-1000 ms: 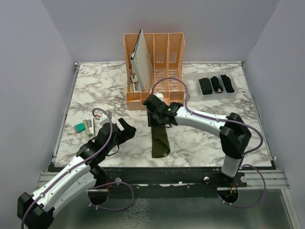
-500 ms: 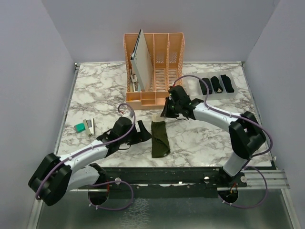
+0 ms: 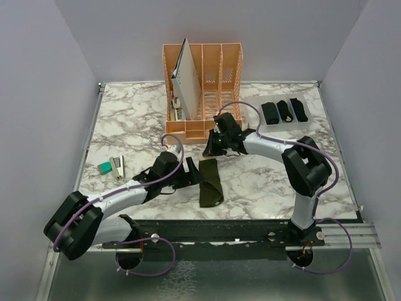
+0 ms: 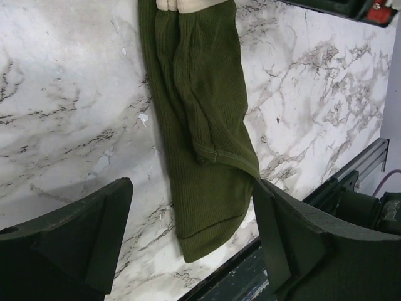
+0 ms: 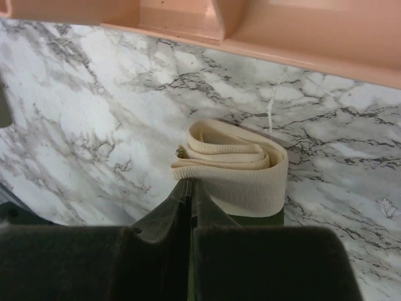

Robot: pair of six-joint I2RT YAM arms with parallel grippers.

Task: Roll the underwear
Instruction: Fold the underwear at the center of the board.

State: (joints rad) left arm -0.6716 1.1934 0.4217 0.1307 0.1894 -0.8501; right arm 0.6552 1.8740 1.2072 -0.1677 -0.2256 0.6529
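Olive underwear (image 3: 210,182) lay folded before orange rack (image 3: 203,94), R gripper (image 5: 188,185) pressed fully closed at rack-side cream waistband (image 5: 241,182), L gripper (image 4: 191,194) gaped wide, empty, at cloth's left edge, about halfway along.

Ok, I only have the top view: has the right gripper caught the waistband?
Observer: Right wrist view shows the right gripper shut, its tips at the folded cream waistband's edge; whether cloth is pinched, I can't tell.
Operator: And the left?
Observer: Left gripper open, its fingers at the briefs' left edge, about halfway along.
Operator: Is the cloth flat there?
Observer: No, a hemmed fold crosses it just short of the near end.
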